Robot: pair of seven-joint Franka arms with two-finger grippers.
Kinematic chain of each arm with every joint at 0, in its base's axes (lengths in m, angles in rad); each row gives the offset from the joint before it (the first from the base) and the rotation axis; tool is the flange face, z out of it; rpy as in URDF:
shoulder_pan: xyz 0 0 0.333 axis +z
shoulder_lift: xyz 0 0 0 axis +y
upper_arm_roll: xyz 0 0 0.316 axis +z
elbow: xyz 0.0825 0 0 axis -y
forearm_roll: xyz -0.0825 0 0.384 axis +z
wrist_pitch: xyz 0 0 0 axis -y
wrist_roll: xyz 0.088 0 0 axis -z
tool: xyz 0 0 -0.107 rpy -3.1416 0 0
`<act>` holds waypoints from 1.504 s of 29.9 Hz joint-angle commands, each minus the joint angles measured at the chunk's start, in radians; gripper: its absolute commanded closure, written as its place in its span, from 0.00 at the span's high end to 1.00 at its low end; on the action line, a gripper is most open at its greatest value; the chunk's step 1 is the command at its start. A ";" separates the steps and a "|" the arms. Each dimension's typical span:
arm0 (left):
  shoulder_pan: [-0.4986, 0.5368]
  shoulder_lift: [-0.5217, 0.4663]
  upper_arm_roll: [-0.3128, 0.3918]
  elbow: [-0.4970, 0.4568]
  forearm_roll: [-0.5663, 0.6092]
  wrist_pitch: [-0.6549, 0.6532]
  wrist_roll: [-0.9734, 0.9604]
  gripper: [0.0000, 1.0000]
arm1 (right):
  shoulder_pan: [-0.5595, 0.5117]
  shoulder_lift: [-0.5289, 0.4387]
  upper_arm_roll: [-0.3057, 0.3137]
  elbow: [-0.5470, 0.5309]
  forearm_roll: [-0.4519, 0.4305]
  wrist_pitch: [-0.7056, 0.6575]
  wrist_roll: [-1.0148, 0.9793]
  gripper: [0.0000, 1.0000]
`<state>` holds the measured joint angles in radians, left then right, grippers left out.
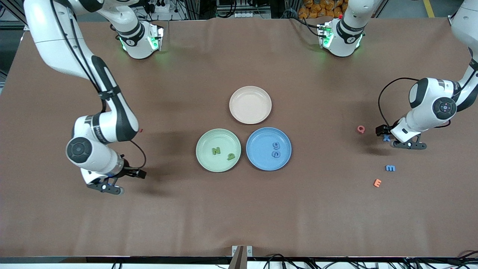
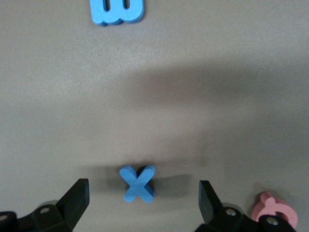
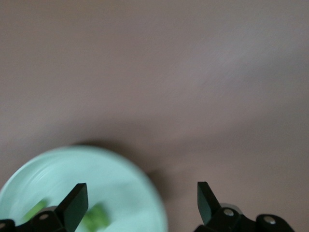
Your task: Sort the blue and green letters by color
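My left claw (image 2: 142, 198) hangs wide open right over the blue X (image 2: 138, 183), the letter sitting between its fingers, a pink Q (image 2: 273, 212) just beside and the blue m (image 1: 390, 168) near. My right claw (image 3: 140, 203), open too, holds nothing, with the green plate (image 1: 203, 140) carrying N (image 1: 216, 151) and p (image 1: 231, 156) close by; g (image 1: 276, 145) and c (image 1: 275, 153) lie on the blue plate (image 1: 257, 155).

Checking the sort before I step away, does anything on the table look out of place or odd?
Nothing is spilled or damaged. Green plate holds two green letters, blue plate two blue ones. Still loose on the table near the left arm's end: blue X, blue m, pink Q and orange E.
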<state>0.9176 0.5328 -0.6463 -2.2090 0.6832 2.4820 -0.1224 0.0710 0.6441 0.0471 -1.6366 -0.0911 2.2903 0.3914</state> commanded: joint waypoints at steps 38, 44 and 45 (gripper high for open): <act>0.001 -0.030 -0.133 0.058 0.012 -0.028 -0.129 0.06 | -0.408 -0.100 0.077 -0.344 -0.233 0.314 -0.362 1.00; -0.075 -0.019 -0.170 0.138 -0.019 -0.101 -0.213 0.06 | -0.425 -0.107 0.094 -0.364 -0.233 0.333 -0.361 1.00; -0.095 -0.017 -0.168 0.152 -0.033 -0.103 -0.229 0.06 | -0.430 -0.107 0.097 -0.365 -0.233 0.333 -0.362 1.00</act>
<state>0.8956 0.5236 -0.8040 -2.1191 0.6820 2.4344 -0.2739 -0.3216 0.5751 0.1059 -1.9592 -0.3110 2.6119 0.0305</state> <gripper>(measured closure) 0.709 0.000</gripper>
